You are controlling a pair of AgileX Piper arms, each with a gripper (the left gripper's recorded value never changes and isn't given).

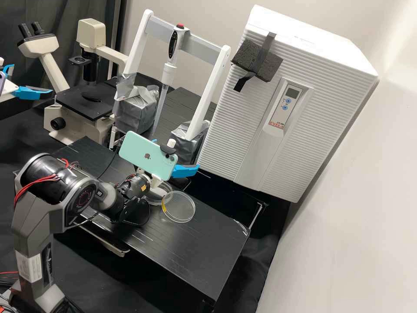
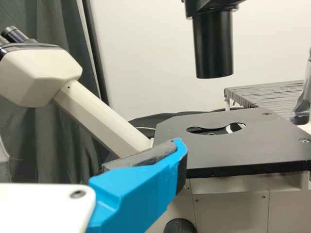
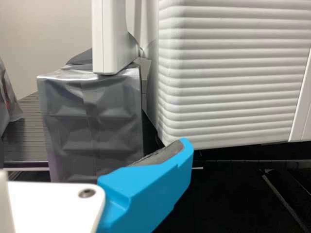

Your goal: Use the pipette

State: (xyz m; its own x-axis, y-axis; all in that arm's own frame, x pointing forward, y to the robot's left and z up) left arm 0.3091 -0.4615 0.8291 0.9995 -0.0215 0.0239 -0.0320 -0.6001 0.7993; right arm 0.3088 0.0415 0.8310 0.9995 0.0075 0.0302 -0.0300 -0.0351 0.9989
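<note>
Pipette (image 1: pixel 173 45) hangs on rack (image 1: pixel 204 44), well apart above right pincer (image 1: pixel 186 170).

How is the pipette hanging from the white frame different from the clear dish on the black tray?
The pipette is long, slim and white, while the dish is flat, round and clear. The pipette hangs nearly upright, tip down, off the bench; the dish lies flat on the tray. Neither is being held.

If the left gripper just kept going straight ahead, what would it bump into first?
Probably the microscope. The left gripper points at the near edge of its black stage, and nothing else shows in between. Depth is hard to judge, so it might hit the slanted tube beside it first.
</note>
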